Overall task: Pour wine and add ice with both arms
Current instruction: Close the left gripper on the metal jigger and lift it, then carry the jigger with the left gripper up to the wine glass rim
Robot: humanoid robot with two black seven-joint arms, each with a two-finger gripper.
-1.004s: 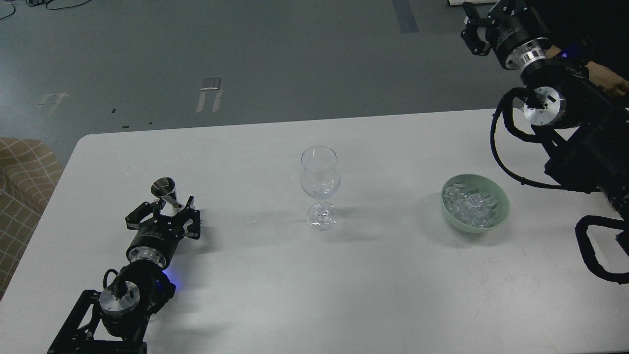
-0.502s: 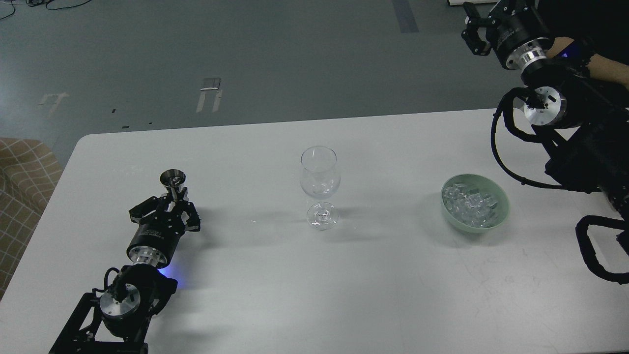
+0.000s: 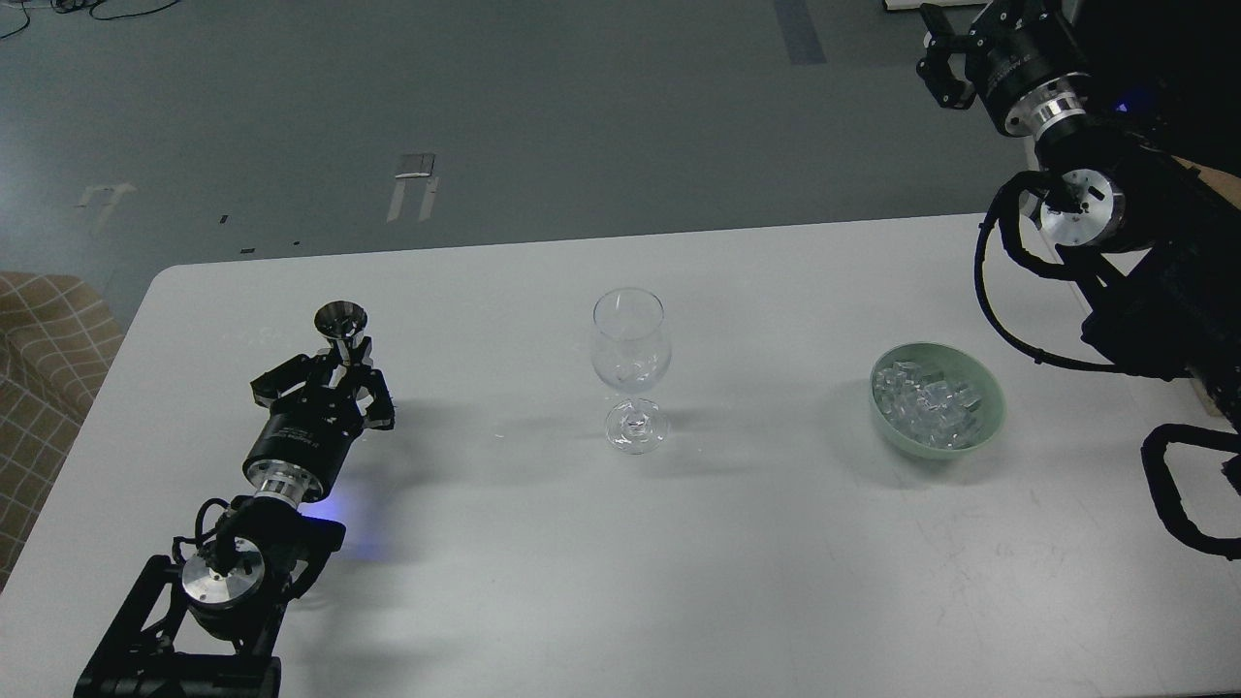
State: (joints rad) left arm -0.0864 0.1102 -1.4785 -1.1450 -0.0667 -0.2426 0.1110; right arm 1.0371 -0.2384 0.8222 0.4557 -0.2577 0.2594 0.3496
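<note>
A small steel jigger (image 3: pixel 341 323) is held upright above the left of the white table (image 3: pixel 543 543). My left gripper (image 3: pixel 336 371) is shut on its waist and holds it. No wine shows in it from here. A clear stemmed glass (image 3: pixel 630 361) stands at the table's middle, about 300 px right of the jigger; I cannot tell whether it holds liquid. A pale green bowl (image 3: pixel 987 427) at the right holds a heap of ice (image 3: pixel 926 397). My right gripper (image 3: pixel 942 60) is high at the top right, beyond the table's far edge, seen small and dark.
A checked tan seat (image 3: pixel 39 349) stands off the table's left edge. My right arm's black cables (image 3: pixel 999 310) loop over the table's right side beside the bowl. Grey floor lies beyond the far edge.
My left gripper has shut on the jigger and lifted it slightly off the table. My right arm has shifted slightly to the right. A person's forearm at the right is now mostly out of view.
</note>
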